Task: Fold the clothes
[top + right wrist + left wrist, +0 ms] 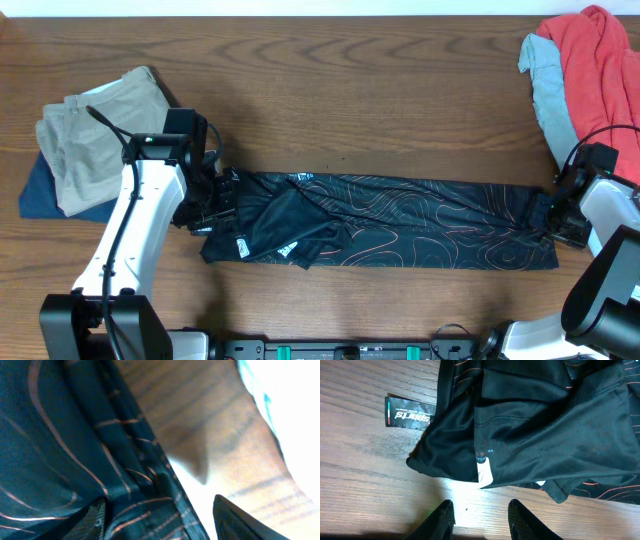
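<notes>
Black jersey (400, 225) lies flat mid-table as a long folded band running left to right, copper contour lines up. A plain black sleeve (285, 235) is bunched at its left end.

Left gripper (212, 205) sits at the band's left end. In the left wrist view its fingers (442, 520) are spread with only bare table (370, 495) between them, just short of the jersey hem (485, 467). Nothing is held. A "sports" label (410, 412) lies flat on the wood beside the fabric.

Right gripper (553, 215) is at the band's right end. The wrist view is blurry, but its fingers (240, 520) look spread with the patterned edge (125, 485) between them, probably not pinched.

Khaki trousers (95, 135) over a navy garment (40, 195) are at far left. Red garment (600, 70) and pale grey garment (548, 85) are at the far right corner, all apart from the jersey.
</notes>
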Action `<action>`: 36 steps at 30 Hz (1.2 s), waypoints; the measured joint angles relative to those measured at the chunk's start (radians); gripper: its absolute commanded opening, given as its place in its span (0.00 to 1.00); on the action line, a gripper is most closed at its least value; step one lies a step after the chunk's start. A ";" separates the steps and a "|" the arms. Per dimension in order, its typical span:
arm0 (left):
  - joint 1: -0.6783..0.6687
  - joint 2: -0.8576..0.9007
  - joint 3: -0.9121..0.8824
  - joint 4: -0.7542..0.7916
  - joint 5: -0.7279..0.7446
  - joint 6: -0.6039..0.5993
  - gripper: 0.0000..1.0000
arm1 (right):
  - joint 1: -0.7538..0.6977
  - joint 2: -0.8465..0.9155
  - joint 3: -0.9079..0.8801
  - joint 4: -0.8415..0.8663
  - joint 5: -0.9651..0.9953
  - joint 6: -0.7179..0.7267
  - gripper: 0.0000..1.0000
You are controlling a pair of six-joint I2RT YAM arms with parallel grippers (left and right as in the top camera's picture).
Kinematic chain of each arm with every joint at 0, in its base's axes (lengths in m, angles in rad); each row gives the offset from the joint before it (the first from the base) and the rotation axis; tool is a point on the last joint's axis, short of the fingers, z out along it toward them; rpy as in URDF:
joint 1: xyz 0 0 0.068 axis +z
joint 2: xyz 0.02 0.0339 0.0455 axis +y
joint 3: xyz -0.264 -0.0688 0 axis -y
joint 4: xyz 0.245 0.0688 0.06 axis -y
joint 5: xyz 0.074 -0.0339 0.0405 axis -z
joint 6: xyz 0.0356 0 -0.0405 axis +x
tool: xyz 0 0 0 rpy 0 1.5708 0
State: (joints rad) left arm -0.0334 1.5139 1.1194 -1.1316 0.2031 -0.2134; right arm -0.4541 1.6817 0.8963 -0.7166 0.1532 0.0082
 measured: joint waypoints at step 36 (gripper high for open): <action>0.000 0.000 0.000 0.000 0.000 0.000 0.38 | -0.011 -0.052 -0.098 0.154 -0.209 -0.086 0.01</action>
State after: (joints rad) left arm -0.0334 1.5139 1.1194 -1.1320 0.2031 -0.2134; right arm -0.4656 1.6295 0.7986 -0.5629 -0.0559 -0.0780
